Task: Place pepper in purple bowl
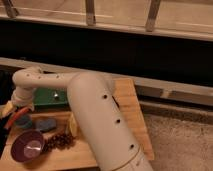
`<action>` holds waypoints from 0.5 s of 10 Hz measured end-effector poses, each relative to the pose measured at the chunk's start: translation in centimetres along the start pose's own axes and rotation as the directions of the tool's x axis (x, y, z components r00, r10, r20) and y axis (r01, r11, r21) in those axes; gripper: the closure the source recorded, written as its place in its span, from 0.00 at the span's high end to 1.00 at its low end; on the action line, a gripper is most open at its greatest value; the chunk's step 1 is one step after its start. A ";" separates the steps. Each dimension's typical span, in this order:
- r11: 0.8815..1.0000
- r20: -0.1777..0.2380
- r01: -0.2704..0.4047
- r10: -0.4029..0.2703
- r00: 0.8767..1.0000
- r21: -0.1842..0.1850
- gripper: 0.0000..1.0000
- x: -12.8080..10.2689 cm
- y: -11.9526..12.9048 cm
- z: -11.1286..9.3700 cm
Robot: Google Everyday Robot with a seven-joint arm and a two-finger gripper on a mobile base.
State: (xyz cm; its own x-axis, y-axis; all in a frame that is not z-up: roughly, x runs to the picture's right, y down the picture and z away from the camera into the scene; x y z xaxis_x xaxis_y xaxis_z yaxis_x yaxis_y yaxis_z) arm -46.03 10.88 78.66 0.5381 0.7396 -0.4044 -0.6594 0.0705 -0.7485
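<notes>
At far L, tool (6,115) wide open, by pepper (15,119)

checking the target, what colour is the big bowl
The bowl is dark purple, camera view; the gripper hovers behind it, far left.

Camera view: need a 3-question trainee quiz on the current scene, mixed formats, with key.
1. True or false: the pepper already lies inside the purple bowl.
2. Where over the wooden table is the gripper? A) at its right end. B) at its left end, right by the pepper. C) down inside the purple bowl.
3. Fill in: seen from the camera, the cluster of small dark pieces lies just to the ___ of the purple bowl.

Key: 1 false; 2 B; 3 right.
</notes>
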 end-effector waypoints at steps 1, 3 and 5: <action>1.000 -0.005 0.000 0.000 1.000 -0.001 0.80 0.0 -0.1 0.2; 1.000 -0.006 0.000 0.000 1.000 0.002 0.80 -0.3 -0.2 0.4; 1.000 -0.004 -0.009 0.009 1.000 0.015 0.80 -0.8 -1.1 0.4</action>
State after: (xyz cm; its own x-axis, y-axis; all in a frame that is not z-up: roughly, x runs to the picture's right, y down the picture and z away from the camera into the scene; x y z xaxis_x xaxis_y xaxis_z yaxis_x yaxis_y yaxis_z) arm -45.97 10.49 79.98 0.5343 0.7375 -0.4131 -0.6722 0.0742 -0.7367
